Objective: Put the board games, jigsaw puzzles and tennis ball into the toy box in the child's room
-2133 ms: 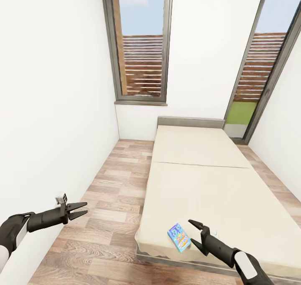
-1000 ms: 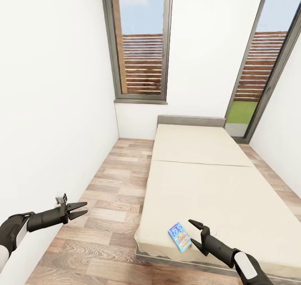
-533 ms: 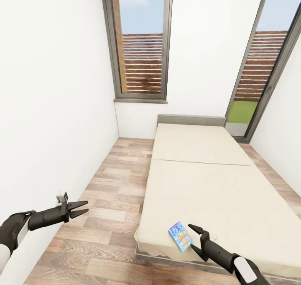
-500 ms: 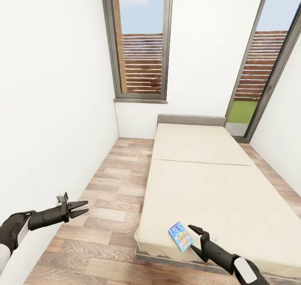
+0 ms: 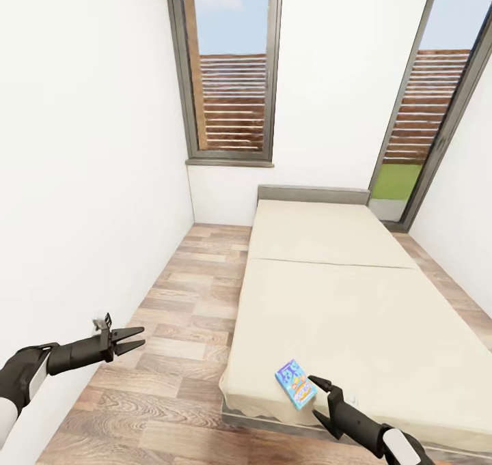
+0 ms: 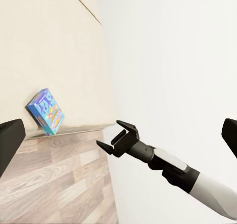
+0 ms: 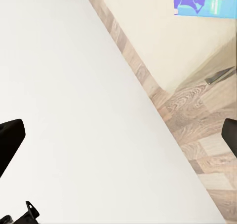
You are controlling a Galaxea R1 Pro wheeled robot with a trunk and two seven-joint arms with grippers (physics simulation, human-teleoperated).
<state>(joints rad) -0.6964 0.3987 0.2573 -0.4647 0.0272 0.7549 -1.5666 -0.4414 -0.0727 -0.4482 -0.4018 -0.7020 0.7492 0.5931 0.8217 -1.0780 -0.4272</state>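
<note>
Right tool agape — just beside blue board game

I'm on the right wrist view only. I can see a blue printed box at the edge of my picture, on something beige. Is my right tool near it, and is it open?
Observer: In the head view the right tool is open, its tips just beside the light blue board game, not around it.
Operator: Where on the bed does the box lie?
Observer: Flat, near the near corner of the bed, close to the edge that faces the wooden floor.
Operator: Is the left tool busy?
Observer: No. The left tool is open and empty, out over the floor by the white wall.
</note>
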